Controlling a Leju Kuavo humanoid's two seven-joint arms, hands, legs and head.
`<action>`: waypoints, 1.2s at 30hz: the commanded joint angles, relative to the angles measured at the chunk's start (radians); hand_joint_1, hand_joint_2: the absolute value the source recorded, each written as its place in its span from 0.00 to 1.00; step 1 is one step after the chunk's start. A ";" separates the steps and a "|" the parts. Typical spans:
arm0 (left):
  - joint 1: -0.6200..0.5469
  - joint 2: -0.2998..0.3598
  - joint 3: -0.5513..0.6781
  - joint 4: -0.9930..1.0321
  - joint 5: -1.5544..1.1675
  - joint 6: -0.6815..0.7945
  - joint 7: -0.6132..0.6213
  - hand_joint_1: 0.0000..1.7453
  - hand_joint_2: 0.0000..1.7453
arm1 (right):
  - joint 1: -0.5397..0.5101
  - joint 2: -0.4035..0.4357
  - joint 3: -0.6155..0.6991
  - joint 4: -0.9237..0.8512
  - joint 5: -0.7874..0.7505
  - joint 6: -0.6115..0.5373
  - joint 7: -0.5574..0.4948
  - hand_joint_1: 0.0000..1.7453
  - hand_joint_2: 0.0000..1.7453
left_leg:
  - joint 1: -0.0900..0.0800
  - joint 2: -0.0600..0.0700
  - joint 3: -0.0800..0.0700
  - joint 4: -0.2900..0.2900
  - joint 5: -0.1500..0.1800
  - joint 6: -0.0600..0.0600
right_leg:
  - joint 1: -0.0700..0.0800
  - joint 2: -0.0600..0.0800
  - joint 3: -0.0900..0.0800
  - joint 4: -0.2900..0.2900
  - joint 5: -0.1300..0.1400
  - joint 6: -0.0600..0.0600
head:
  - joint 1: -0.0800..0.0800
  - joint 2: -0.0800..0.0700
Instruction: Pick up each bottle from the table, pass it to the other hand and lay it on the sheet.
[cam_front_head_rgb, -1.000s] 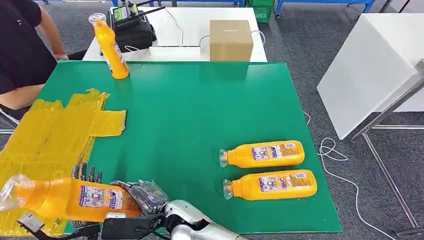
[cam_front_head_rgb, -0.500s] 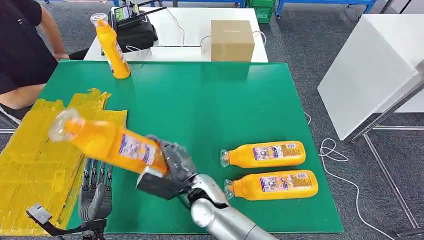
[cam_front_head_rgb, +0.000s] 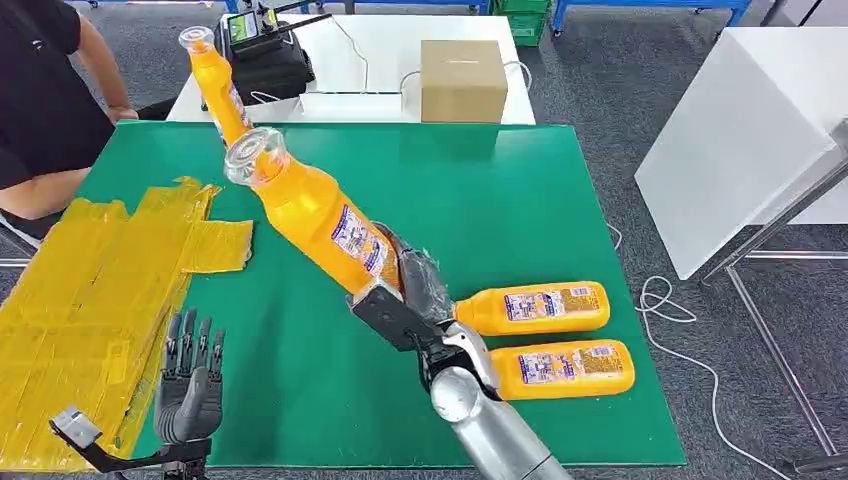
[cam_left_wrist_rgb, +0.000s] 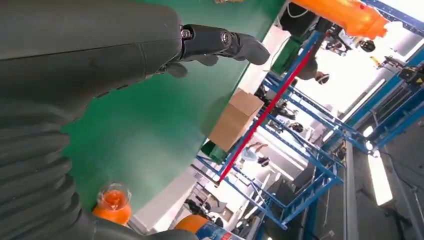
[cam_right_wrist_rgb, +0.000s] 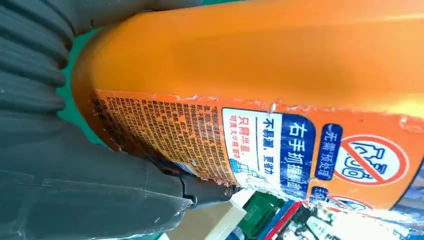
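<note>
Step in hand: the right hand (cam_front_head_rgb: 408, 292) grips a tall orange plastic bottle with a clear cap and a printed label (cam_front_head_rgb: 312, 211) by its lower end and holds it in the air above the green table mat (cam_front_head_rgb: 480, 180), neck tilted up and away toward the far left. I judge this is the carrying part, with the pass to the other hand not yet done.
Left hand: the left hand (cam_front_head_rgb: 188, 378) is low at the near left edge of the mat, fingers spread and straight, holding nothing.
Next move: in my opinion the bottle must be brought toward the left hand, which takes it near the middle before the right one lets go; then it goes down flat on the crinkled yellow plastic sheet (cam_front_head_rgb: 90, 290) at the left side.
Other bottles: two same orange bottles lying side by side (cam_front_head_rgb: 530, 308) are on the mat just beside the right hand; one standing orange bottle (cam_front_head_rgb: 217, 88) is at the far left corner.
Surface: the mat is smooth and flat; the sheet is wrinkled.
Room: a brown cardboard box (cam_front_head_rgb: 462, 80) stands on a white table (cam_front_head_rgb: 370, 60) behind; a person in a black shirt (cam_front_head_rgb: 45, 95) sits at the far left; white cables (cam_front_head_rgb: 665, 305) lie on the grey floor.
</note>
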 joint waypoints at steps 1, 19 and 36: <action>-0.011 0.007 -0.009 0.003 -0.002 0.000 0.006 0.00 1.00 | -0.022 -0.016 -0.033 0.005 0.000 0.007 -0.002 1.00 1.00 | 0.000 0.000 0.001 0.000 0.000 -0.001 | -0.001 -0.001 0.002 0.000 -0.001 0.000 | 0.000 0.000; -0.039 0.016 -0.032 0.035 -0.004 -0.005 0.011 0.00 1.00 | -0.115 0.035 0.001 0.254 0.047 0.094 0.023 1.00 1.00 | -0.001 0.001 0.005 -0.002 -0.001 -0.002 | -0.002 0.000 0.005 -0.001 -0.001 0.000 | 0.000 0.000; -0.044 0.027 -0.039 0.052 0.005 0.008 -0.011 0.00 1.00 | -0.167 0.080 0.319 0.371 -0.060 0.132 0.064 1.00 1.00 | -0.001 0.000 0.004 -0.001 -0.001 -0.001 | -0.001 -0.001 0.004 -0.001 -0.001 0.000 | 0.000 0.000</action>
